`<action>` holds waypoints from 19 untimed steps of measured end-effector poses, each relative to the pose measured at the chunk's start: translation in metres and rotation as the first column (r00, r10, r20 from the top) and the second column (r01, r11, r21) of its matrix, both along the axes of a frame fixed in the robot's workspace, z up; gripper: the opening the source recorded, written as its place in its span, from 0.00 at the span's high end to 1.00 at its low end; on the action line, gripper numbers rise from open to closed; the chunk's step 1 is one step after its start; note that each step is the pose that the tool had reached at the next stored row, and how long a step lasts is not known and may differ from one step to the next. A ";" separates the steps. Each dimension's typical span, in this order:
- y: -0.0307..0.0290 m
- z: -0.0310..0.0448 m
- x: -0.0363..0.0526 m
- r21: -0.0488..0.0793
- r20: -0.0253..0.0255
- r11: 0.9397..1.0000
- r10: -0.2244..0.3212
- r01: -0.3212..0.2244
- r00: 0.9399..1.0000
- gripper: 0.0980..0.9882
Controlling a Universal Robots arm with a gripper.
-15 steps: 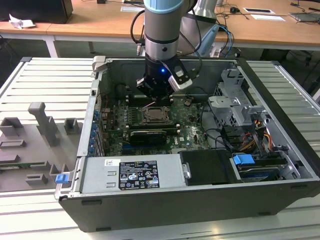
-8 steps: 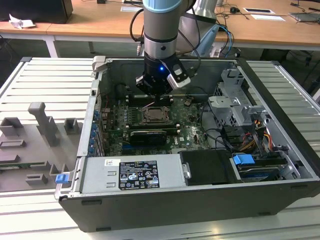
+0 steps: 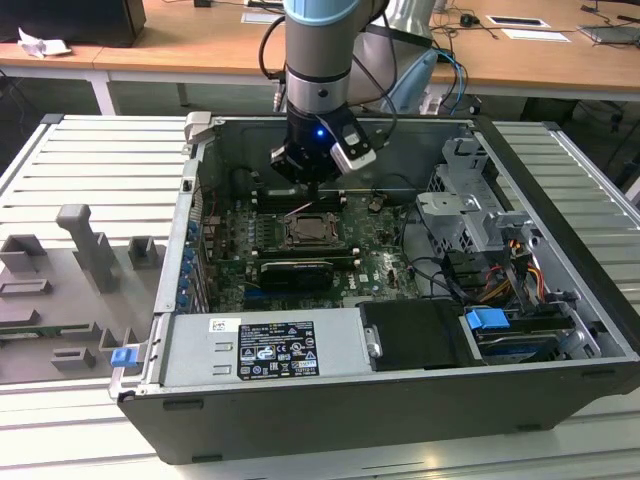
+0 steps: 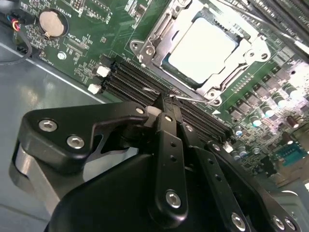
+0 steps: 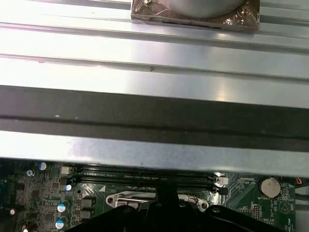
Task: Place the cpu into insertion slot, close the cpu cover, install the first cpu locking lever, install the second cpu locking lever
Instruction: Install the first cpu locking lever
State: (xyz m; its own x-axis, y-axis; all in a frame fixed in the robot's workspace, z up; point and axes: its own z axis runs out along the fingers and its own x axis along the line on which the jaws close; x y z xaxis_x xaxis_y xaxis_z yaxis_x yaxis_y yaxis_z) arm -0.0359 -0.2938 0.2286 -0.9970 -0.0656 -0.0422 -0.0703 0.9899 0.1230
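Observation:
The cpu (image 4: pixel 203 48), a pale silvery square, lies in the insertion slot (image 3: pixel 308 232) on the green motherboard. The cpu cover (image 4: pixel 157 36), a silvery metal frame, lies flat around it with the chip showing through its window. My gripper (image 4: pixel 166 102) hangs just behind the socket, over the memory slots, with its black fingers (image 4: pixel 166 125) pressed together. Its tips sit at a thin wire locking lever (image 4: pixel 193 99) that slants up and away from the socket's corner; whether they pinch the wire I cannot tell. In the exterior view the gripper (image 3: pixel 312 185) stands just above the socket, inside the open computer case.
Long black memory slots (image 4: pixel 130 77) lie between gripper and socket. A black expansion card (image 3: pixel 295 272) sits in front of the socket, a grey drive cage (image 3: pixel 460 200) and coloured cables (image 3: pixel 520 265) to the exterior view's right. The case wall (image 5: pixel 154 111) rises close behind the gripper.

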 end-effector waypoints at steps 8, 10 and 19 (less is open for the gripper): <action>0.0030 -0.0092 0.0048 0.000 0.000 1.000 0.000 0.000 1.000 0.99; 0.0033 -0.0112 0.0057 0.000 0.000 1.000 -0.001 0.001 1.000 0.99; 0.0030 -0.0213 0.0101 -0.002 0.000 1.000 -0.024 0.024 1.000 0.99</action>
State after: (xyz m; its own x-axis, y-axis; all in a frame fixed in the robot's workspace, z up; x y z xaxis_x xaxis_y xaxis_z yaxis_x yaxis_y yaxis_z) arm -0.0257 -0.2908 0.2073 -0.9983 -0.0414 -0.0420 -0.0462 0.9916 0.1207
